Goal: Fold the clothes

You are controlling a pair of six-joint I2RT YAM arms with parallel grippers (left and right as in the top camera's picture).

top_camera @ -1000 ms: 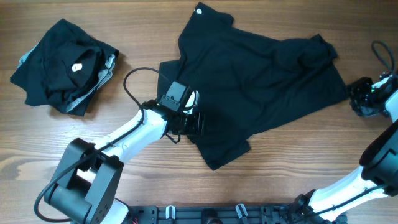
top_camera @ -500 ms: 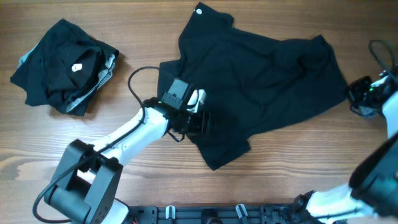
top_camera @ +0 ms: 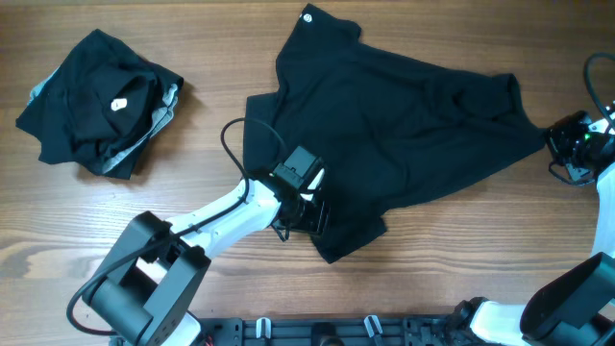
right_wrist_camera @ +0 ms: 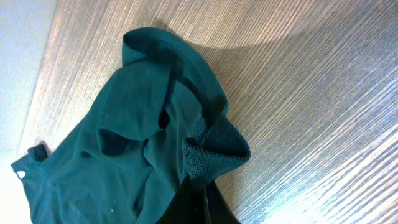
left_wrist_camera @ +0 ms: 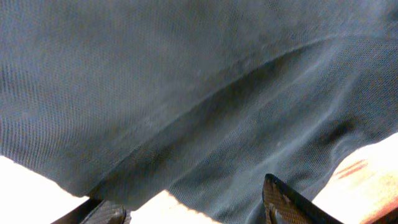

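A large black shirt [top_camera: 404, 115] of the clothes lies spread across the middle of the table, with a small white label [top_camera: 307, 13] at its far edge. My left gripper [top_camera: 315, 210] rests on the shirt's lower left part. In the left wrist view its fingertips [left_wrist_camera: 287, 205] stand apart and open, with fabric [left_wrist_camera: 186, 93] filling the frame beneath them. My right gripper [top_camera: 557, 146] is at the shirt's right corner. In the right wrist view it [right_wrist_camera: 208, 193] is shut on a pinched fold of the shirt [right_wrist_camera: 124, 137].
A pile of other black garments with grey trim [top_camera: 96, 101] sits at the back left. A black cable loop [top_camera: 231, 135] from the left arm lies beside the shirt's left sleeve. Bare wooden table [top_camera: 480, 250] lies in front and to the right.
The right gripper closed on the shirt's right corner and lifted it, raising that side into a fold. The left gripper slid right and toward the front along the shirt's lower left part.
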